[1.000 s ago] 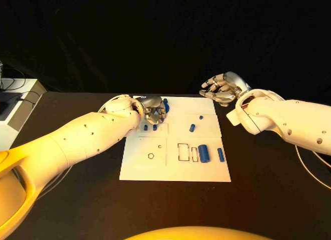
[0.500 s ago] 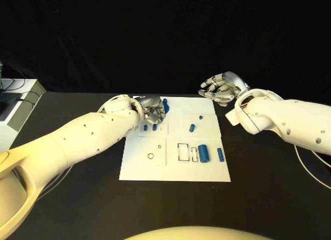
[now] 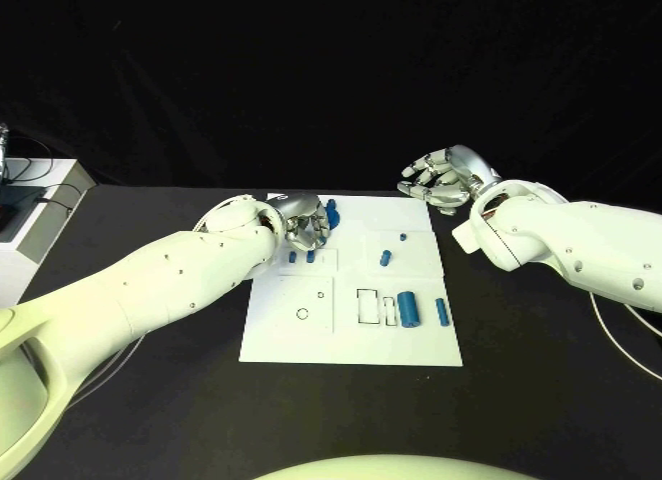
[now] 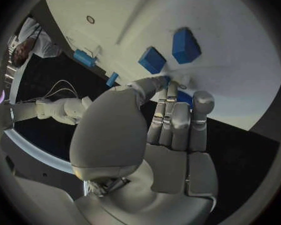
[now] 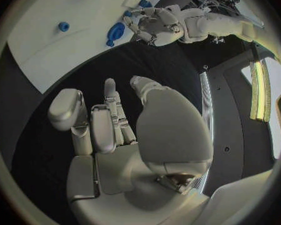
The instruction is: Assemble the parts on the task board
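- The left hand (image 3: 308, 228) hangs over the far left corner of the white board (image 3: 418, 345), fingers pointing down; its fingertips (image 4: 167, 80) touch a blue piece (image 4: 185, 98) there, but I cannot tell whether they grasp it.
- That round piece (image 3: 331, 211) lies toward the far edge, just beyond the hand.
- Two small blue blocks (image 4: 152, 59) stand just beside the fingers.
- The right hand (image 3: 444, 178) hovers off the board's far right corner, fingers loosely curled, holding nothing.
- The left hand is nearer.
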Motion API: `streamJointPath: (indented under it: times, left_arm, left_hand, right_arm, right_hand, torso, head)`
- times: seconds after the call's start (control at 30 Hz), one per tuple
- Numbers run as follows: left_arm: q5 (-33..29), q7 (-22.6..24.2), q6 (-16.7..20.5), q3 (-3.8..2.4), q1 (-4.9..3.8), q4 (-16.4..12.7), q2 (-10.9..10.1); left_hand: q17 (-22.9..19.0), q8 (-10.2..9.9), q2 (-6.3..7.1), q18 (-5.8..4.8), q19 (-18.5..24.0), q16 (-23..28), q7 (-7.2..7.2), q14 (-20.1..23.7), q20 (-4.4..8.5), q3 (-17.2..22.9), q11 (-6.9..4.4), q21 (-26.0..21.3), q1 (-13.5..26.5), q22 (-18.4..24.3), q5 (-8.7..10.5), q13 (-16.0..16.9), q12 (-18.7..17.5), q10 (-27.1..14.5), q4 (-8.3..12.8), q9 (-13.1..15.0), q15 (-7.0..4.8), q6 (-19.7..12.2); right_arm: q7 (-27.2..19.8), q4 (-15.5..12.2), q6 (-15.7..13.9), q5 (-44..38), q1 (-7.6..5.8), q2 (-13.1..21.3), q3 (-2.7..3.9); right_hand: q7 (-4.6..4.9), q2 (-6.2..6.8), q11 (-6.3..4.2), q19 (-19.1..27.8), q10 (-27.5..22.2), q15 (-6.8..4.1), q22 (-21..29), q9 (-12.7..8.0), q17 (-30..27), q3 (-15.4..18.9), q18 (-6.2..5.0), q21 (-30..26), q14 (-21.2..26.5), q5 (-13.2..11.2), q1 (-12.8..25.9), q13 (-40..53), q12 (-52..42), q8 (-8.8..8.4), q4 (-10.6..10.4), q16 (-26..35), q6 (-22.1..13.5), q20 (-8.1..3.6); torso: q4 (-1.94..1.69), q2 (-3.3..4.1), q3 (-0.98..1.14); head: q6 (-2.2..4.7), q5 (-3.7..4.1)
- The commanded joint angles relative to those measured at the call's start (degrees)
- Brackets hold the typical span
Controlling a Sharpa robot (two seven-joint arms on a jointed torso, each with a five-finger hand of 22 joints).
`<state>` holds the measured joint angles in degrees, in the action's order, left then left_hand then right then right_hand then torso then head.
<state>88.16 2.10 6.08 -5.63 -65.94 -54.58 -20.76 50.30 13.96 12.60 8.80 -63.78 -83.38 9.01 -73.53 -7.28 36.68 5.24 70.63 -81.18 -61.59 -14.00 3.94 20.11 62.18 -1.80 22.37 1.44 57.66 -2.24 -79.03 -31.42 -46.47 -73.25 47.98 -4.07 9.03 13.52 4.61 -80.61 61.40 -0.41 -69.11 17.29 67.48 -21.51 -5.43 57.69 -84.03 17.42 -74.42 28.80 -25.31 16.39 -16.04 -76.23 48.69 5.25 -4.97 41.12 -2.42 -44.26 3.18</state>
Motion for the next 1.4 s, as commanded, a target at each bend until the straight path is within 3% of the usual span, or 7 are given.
streamJointPath:
  times: [0.03, 0.13, 0.27, 0.47, 0.93, 1.4]
  left_arm:
    - [-3.33, 1.89, 4.12, -0.22, 0.05, -1.56, -0.9]
    - [-4.54, 2.0, 4.71, -0.84, 0.09, -3.02, -1.98]
    - [-6.14, 2.11, 5.46, -2.17, 0.22, -5.27, -3.94]
    - [-6.92, 1.76, 5.37, -3.47, 0.46, -6.73, -6.1]
    - [-5.5, -0.18, 1.6, -3.83, 0.9, -7.32, -7.68]
    - [-4.88, -0.32, 0.98, -3.62, 1.96, -5.18, -6.29]
  left_hand:
    - [0.29, 0.1, 0.0, -1.18, -0.44, -0.37, -0.07, -0.58, -0.02, 0.06, 0.17, 0.3, 0.76, -0.22, 0.07, 0.07, -0.61, 0.62, 0.41, 0.12, 0.15, 0.4]
    - [0.35, 0.08, -0.02, -1.22, -0.61, -0.39, -0.06, -0.68, -0.01, 0.09, 0.17, 0.42, 0.8, -0.37, 0.06, 0.08, -0.83, 0.76, 0.46, 0.13, 0.14, 0.47]
    - [0.57, 0.04, -0.02, -1.25, -0.8, -0.43, -0.05, -0.88, 0.02, 0.13, 0.16, 0.54, 0.84, -0.51, 0.04, 0.08, -1.24, 1.01, 0.57, 0.14, 0.12, 0.56]
    - [0.2, -0.09, 0.1, -1.21, -0.66, -0.35, 0.0, -0.82, 0.02, 0.11, 0.23, 0.41, 1.05, -0.29, 0.04, 0.05, -2.0, 1.17, 0.66, 0.14, 0.17, 0.61]
    - [-0.66, -0.28, 0.13, -1.08, -0.18, -0.16, -0.01, -0.47, -0.01, 0.17, 0.27, 0.03, 1.1, 0.23, 0.03, 0.05, -2.77, 1.31, 0.84, 0.12, 0.2, 0.55]
    - [-0.66, -0.3, 0.07, -1.11, -0.24, -0.15, -0.02, -0.45, -0.02, 0.2, 0.26, 0.08, 1.09, 0.15, 0.03, 0.08, -2.94, 1.47, 0.88, 0.12, 0.21, 0.59]
  right_arm:
    - [-0.83, -0.05, 0.06, -0.51, 0.01, 0.03, 0.01]
    - [-0.84, -0.03, 0.05, -0.51, 0.01, 0.11, 0.01]
    - [-0.83, -0.02, 0.04, -0.51, 0.01, 0.27, 0.01]
    - [-0.79, 0.0, 0.06, -0.51, 0.02, 0.44, 0.01]
    - [-0.73, 0.03, 0.11, -0.51, 0.06, 0.55, 0.01]
    - [-0.78, 0.01, 0.05, -0.53, 0.08, 0.43, 0.01]
  right_hand:
    - [0.44, 0.41, 0.1, 0.02, 0.07, 0.41, 0.05, 0.06, -0.07, -0.19, -0.59, -0.3, -0.06, 0.17, 0.06, -0.05, 0.23, 0.19, -0.18, 0.22, 0.06, 0.28]
    - [0.44, 0.41, 0.1, 0.02, 0.07, 0.41, 0.05, 0.06, -0.07, -0.19, -0.59, -0.3, -0.06, 0.17, 0.06, -0.05, 0.23, 0.19, -0.18, 0.22, 0.06, 0.28]
    - [0.43, 0.4, 0.1, 0.03, 0.1, 0.41, 0.06, 0.07, -0.06, -0.18, -0.6, -0.34, -0.06, 0.17, 0.09, -0.12, 0.29, 0.22, -0.18, 0.23, 0.1, 0.28]
    - [0.43, 0.4, 0.1, 0.03, 0.1, 0.41, 0.06, 0.07, -0.06, -0.18, -0.6, -0.34, -0.06, 0.17, 0.09, -0.12, 0.29, 0.22, -0.18, 0.23, 0.1, 0.28]
    - [0.43, 0.4, 0.1, 0.03, 0.1, 0.41, 0.06, 0.07, -0.06, -0.18, -0.6, -0.34, -0.06, 0.17, 0.09, -0.12, 0.29, 0.22, -0.18, 0.23, 0.1, 0.28]
    - [0.42, 0.4, 0.09, 0.1, 0.17, 0.41, 0.2, 0.08, -0.15, -0.19, -0.64, -0.58, -0.03, 0.18, 0.11, -0.27, 0.4, 0.26, -0.16, 0.3, 0.15, 0.3]
  torso:
    - [0.01, 0.0, -0.06]
    - [-0.05, -0.07, 0.0]
    - [-0.15, -0.18, -0.01]
    - [-0.47, -0.53, -0.18]
    - [-0.37, -0.36, -0.19]
    - [-0.17, -0.25, -0.13]
  head:
    - [0.09, 0.0]
    - [0.1, -0.02]
    - [0.09, -0.07]
    - [-0.22, 0.08]
    - [-0.31, -0.08]
    - [-0.4, -0.07]
